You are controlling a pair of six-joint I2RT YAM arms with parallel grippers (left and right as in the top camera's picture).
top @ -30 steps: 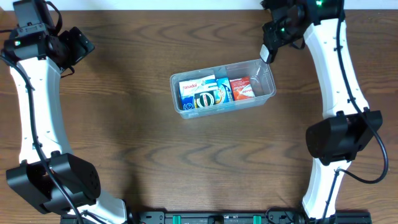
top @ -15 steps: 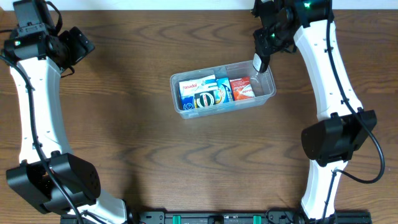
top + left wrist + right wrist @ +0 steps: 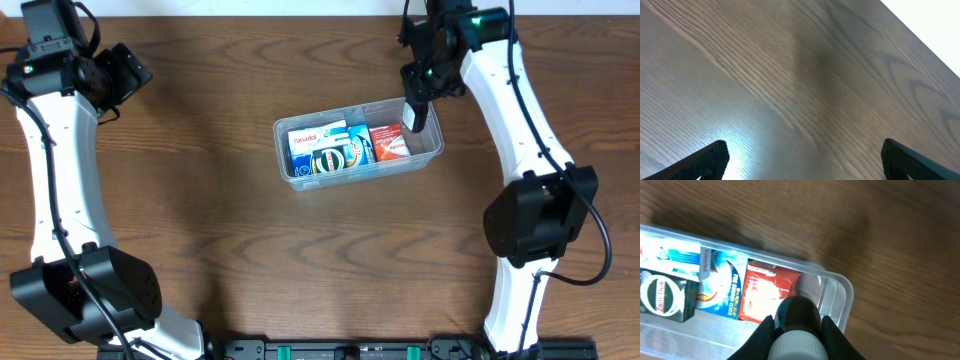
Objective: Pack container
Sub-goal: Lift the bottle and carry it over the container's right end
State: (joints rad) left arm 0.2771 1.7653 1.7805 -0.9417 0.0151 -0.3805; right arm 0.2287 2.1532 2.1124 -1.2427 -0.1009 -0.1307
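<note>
The clear, round-cornered container (image 3: 428,150) sits mid-way across the bench (image 3: 250,260), boxes (image 3: 330,148) lined inside. The right end effector (image 3: 416,112) pinches a white cylinder with a dark tip (image 3: 798,316) over its right end; the left end effector (image 3: 800,160) stands wide, empty.

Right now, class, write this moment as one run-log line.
left hand: open, over table | right hand: shut on small cylinder, over container right end

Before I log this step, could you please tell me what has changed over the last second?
The right gripper, shut on a white cylinder with a dark tip, swung from outside the far right corner of the clear rectangular plastic container to over its bare right end, beside the red box. Nothing was released. The container, its boxes and the open left gripper stayed put.
</note>
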